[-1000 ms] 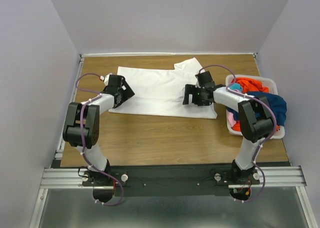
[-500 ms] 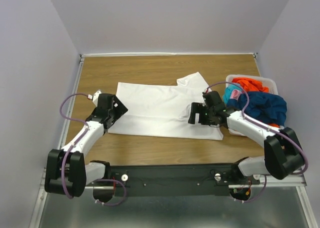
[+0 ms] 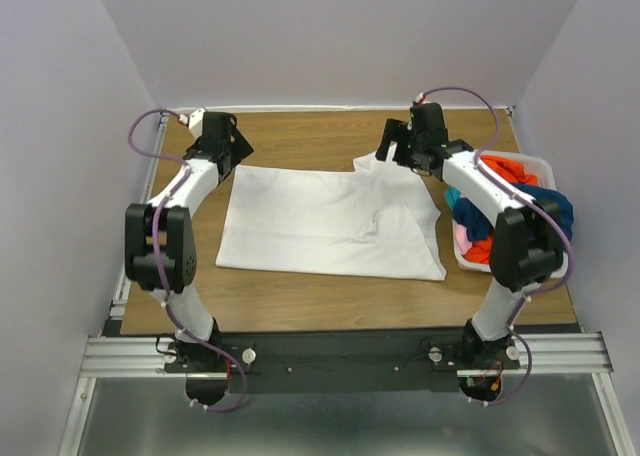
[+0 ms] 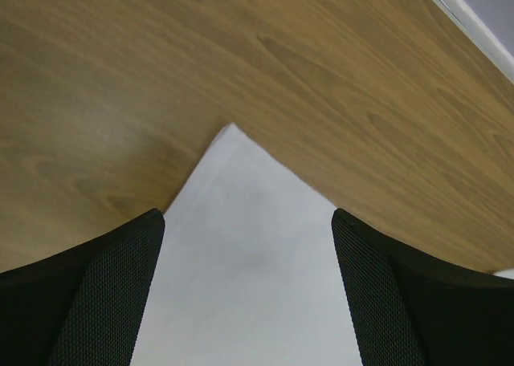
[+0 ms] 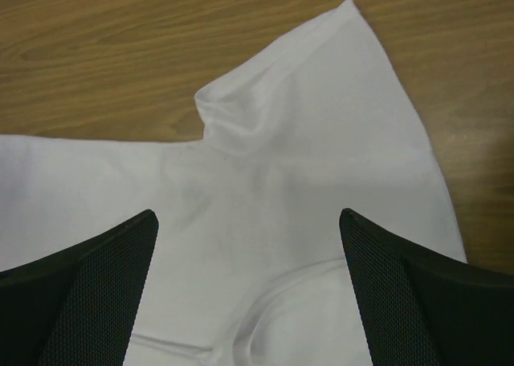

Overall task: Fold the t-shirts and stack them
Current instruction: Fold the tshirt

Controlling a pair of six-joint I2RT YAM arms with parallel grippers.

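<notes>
White t-shirt lies flat mid-table, one sleeve sticking out far right. Left gripper is wide open and empty over its far-left corner. Right gripper is wide open and empty over the sleeve. Orange shirt, dark blue shirt, possibly pink, heaped in bin.

Wooden table, seen from above. A white t-shirt lies spread flat across its middle, roughly rectangular in outline, one short sleeve projecting toward the far right with a small crease at its base. A white plastic bin stands at the table's right edge, just beside the shirt.
</notes>
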